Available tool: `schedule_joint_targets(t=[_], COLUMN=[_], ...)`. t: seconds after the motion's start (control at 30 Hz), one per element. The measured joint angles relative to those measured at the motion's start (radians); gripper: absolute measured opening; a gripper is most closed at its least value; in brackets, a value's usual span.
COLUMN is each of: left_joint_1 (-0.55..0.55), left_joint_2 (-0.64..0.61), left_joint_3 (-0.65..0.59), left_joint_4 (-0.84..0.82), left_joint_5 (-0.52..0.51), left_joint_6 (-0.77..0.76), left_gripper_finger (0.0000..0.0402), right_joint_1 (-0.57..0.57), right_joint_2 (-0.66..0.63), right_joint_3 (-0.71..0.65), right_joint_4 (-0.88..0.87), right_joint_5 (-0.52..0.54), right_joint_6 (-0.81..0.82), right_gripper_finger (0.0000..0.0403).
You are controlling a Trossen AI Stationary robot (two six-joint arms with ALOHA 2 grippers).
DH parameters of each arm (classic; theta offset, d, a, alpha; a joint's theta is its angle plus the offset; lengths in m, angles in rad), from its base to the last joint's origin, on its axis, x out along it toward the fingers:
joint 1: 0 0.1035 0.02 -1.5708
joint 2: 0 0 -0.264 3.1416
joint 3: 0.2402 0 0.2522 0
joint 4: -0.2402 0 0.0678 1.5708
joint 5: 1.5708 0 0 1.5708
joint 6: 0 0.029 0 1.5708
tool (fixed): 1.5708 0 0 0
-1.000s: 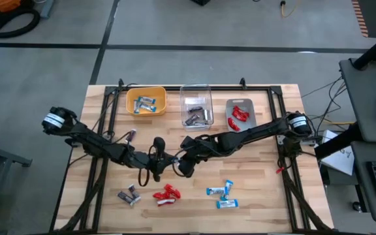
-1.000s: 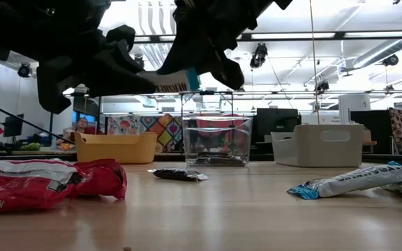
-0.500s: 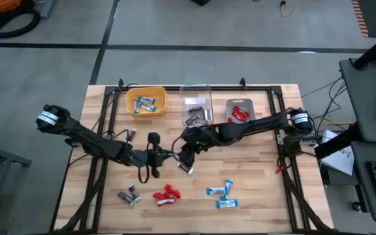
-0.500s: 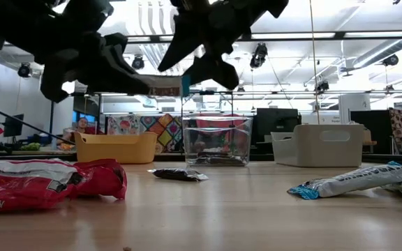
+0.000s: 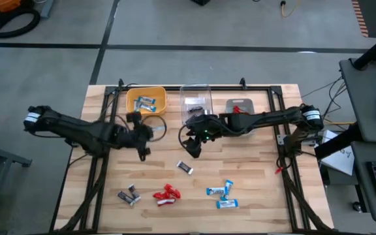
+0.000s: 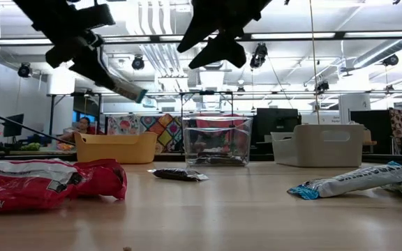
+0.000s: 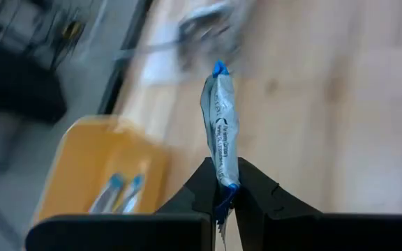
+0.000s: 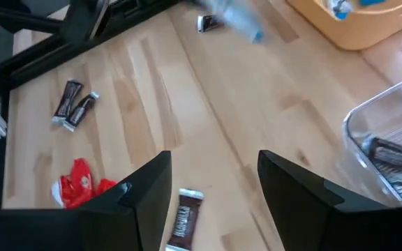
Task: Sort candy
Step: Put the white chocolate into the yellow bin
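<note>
Sort partly done: one blue-and-white sweet in my grip, loose candy left on the table.

I had the left gripper pinched narrow on a blue-and-white candy, raised off the table left of centre in the high view, just beside the yellow bin that already held blue-and-white pieces. My right gripper stood wide and empty above a brown candy lying at the centre of the table. The clear bin at upper centre held brown pieces, and the grey bin to its right had red ones in it. Unsorted along the lower part of the frame were two brown sweets, the red sweets and the blue-and-white sweets. I judged roughly half the job remained.
</note>
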Motion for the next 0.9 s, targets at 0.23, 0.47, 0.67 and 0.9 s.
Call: schedule_joint_targets(t=[0.23,0.47,0.67,0.9], left_joint_1=[0.289,0.695,0.904,0.935], left_joint_2=[-0.038,0.009,0.088,0.187], left_joint_3=[0.045,0.038,0.038,0.04], left_joint_4=[-0.131,-0.075,-0.009,0.013], left_joint_5=[0.024,0.236,0.395,0.398], left_joint_6=[0.042,0.191,0.275,0.28], left_gripper_finger=[0.0009,0.0009,0.0009,0.0017], right_joint_1=[-0.007,-0.006,-0.006,-0.006], right_joint_2=[-0.013,-0.019,-0.02,-0.02], right_joint_3=[0.0,0.0,0.0,0.0], right_joint_4=[-0.025,-0.113,-0.164,-0.194], right_joint_5=[0.017,0.016,0.016,0.015], right_joint_6=[-0.052,-0.052,-0.043,-0.042], right_gripper_finger=[0.0203,0.0203,0.0203,0.0203])
